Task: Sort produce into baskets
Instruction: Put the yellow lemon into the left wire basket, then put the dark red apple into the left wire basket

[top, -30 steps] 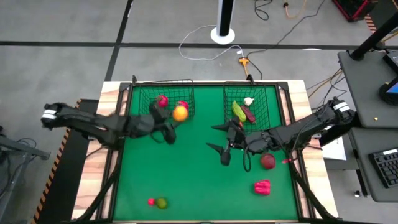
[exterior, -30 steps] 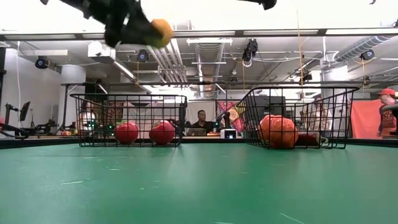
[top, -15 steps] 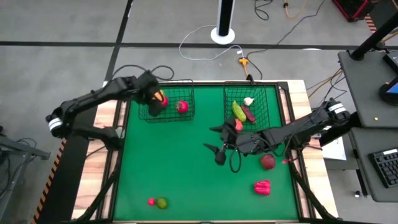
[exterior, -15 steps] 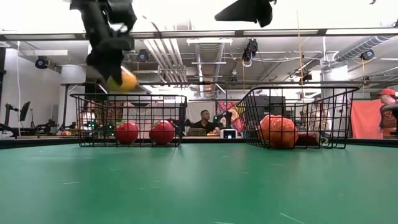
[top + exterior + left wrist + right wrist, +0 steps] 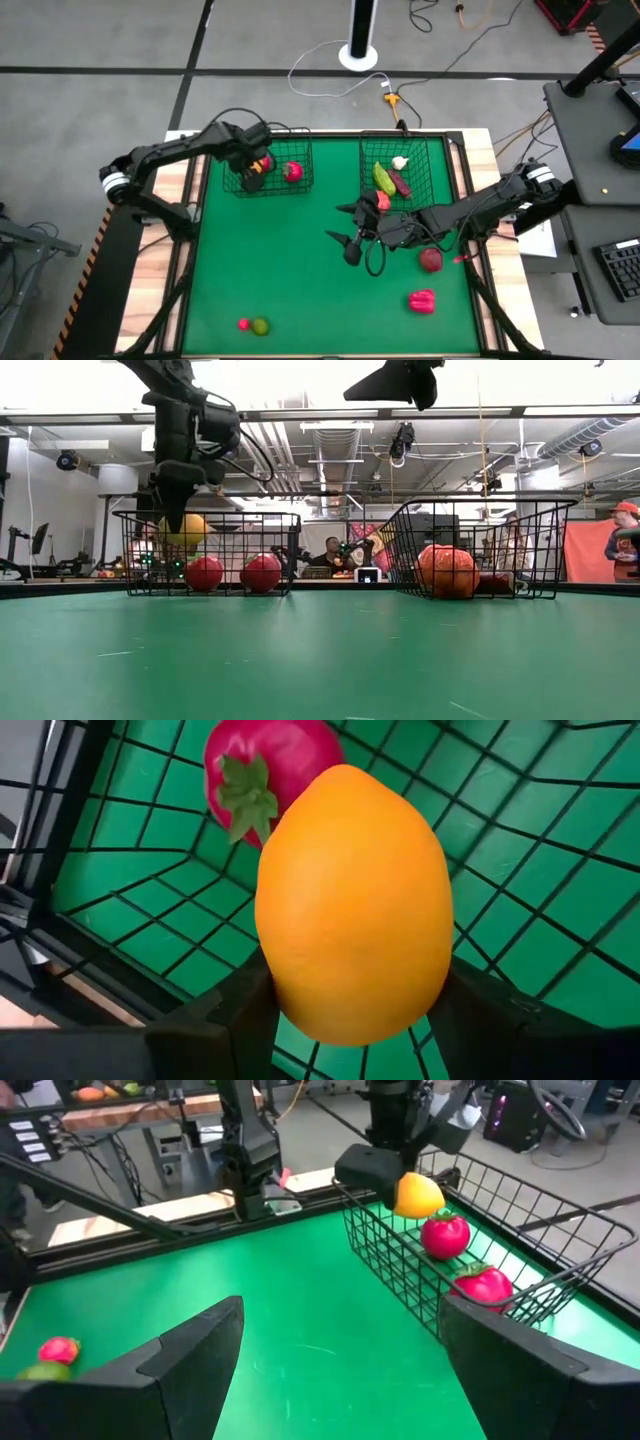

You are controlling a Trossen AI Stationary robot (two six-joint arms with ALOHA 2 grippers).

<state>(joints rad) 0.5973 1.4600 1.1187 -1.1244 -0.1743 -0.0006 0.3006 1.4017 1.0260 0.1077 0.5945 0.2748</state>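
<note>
Currently the left gripper [image 5: 254, 168] hangs inside the left basket [image 5: 300, 145], its fingers clamped on an orange-yellow fruit [image 5: 350, 900]. From the left wrist view a red fruit with a green stem [image 5: 262, 765] lies on the basket floor just behind the held piece. A second red fruit [image 5: 292, 171] sits in the same basket, towards the table's middle. Seen from table height, the held fruit [image 5: 185, 528] is below the basket's rim, above the two red ones [image 5: 203, 572].

Over the middle of the green table [image 5: 290, 270] waits the right gripper [image 5: 347, 228], jaws spread wide and empty. Its arm reaches across the front of the right basket [image 5: 440, 150], which holds a white garlic [image 5: 400, 162], a yellow-green oblong piece [image 5: 383, 179], a purple piece [image 5: 399, 184] and a small orange-red piece [image 5: 383, 200]. Loose on the mat lie a dark red round fruit [image 5: 431, 260] just beside that arm, a red pepper [image 5: 421, 300] nearer the front edge, and at the front left a green lime [image 5: 260, 326] touching a small red piece [image 5: 243, 323].

A second ago the left gripper carried the fruit in the air beside the basket's front edge; half a second ago it was above the rim. Now it is lowered among the wires. The right arm has shifted slightly towards the table's middle.
</note>
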